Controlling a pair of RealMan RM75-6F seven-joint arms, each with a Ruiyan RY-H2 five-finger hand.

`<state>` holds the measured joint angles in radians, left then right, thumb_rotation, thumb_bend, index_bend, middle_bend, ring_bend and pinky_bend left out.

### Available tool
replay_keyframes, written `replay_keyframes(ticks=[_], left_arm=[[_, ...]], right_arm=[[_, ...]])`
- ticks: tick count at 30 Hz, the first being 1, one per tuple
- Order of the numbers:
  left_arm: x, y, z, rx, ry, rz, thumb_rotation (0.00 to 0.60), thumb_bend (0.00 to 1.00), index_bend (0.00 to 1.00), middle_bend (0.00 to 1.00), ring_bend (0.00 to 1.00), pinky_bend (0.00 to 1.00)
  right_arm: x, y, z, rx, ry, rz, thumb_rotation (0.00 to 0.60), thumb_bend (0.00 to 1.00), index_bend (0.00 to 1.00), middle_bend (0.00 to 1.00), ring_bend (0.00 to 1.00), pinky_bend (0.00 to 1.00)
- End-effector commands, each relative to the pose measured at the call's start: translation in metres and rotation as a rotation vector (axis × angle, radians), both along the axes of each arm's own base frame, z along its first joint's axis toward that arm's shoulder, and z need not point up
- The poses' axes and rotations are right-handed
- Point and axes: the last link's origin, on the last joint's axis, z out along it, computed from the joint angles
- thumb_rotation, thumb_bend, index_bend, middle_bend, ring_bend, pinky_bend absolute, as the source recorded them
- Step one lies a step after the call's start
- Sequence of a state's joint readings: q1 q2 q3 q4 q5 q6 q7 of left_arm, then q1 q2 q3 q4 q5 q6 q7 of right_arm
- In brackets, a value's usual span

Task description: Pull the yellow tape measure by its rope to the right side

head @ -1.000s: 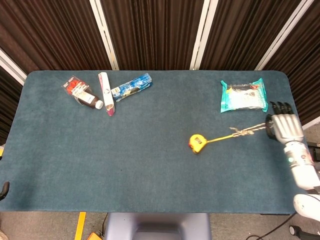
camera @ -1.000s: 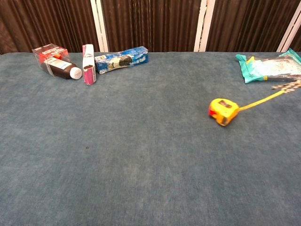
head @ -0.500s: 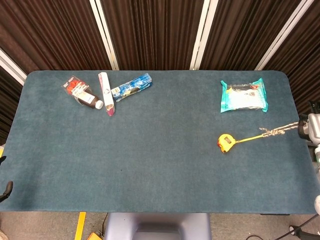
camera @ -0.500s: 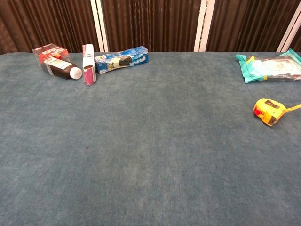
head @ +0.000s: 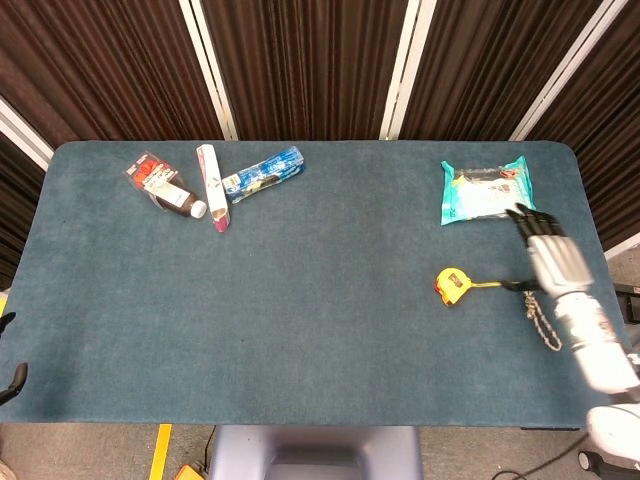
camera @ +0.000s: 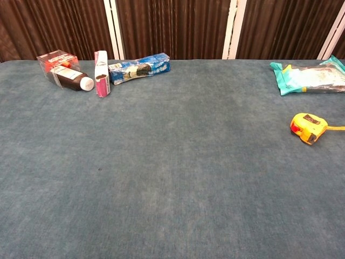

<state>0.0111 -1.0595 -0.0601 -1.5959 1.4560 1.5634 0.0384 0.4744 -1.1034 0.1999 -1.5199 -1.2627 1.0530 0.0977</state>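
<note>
With the tape measure (head: 452, 285) lying right of centre, rope (head: 541, 318) slack beside the right hand (head: 553, 262), fingers spread, nothing held; rope could be snagged.

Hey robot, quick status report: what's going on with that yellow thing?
Right hand open above rope. Left hand barely in view. Tape measure sits at table's right. Nothing blocking.
</note>
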Motion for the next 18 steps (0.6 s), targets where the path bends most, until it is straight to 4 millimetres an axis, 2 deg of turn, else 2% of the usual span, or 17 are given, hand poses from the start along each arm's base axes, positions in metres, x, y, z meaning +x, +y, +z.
replay_keyframes(ticks=[1,5,9,13,18], left_arm=[[-0.001,0.000,0.001,0.006,-0.004,0.001,0.600,0.40,0.12,0.00,0.00,0.20],[-0.001,-0.001,0.003,0.009,-0.011,0.001,0.600,0.40,0.12,0.00,0.00,0.20],[-0.002,-0.001,0.004,0.008,-0.014,0.002,0.600,0.40,0.12,0.00,0.00,0.20],[-0.001,0.000,0.004,0.007,-0.017,-0.001,0.600,0.40,0.12,0.00,0.00,0.20],[-0.001,0.000,0.001,-0.006,-0.014,-0.003,0.600,0.40,0.12,0.00,0.00,0.20]], right_arm=[[0.054,0.008,-0.035,0.019,-0.055,0.156,0.600,0.12,0.00,0.00,0.00,0.00],[0.078,0.036,-0.060,0.097,-0.073,0.234,0.600,0.12,0.00,0.00,0.00,0.00],[0.077,0.074,-0.061,0.120,-0.050,0.292,0.600,0.12,0.04,0.00,0.00,0.00],[0.058,0.114,-0.040,0.085,-0.011,0.283,0.600,0.12,0.07,0.00,0.00,0.00],[0.017,0.155,0.005,-0.033,0.043,0.181,0.600,0.12,0.09,0.00,0.00,0.00]])
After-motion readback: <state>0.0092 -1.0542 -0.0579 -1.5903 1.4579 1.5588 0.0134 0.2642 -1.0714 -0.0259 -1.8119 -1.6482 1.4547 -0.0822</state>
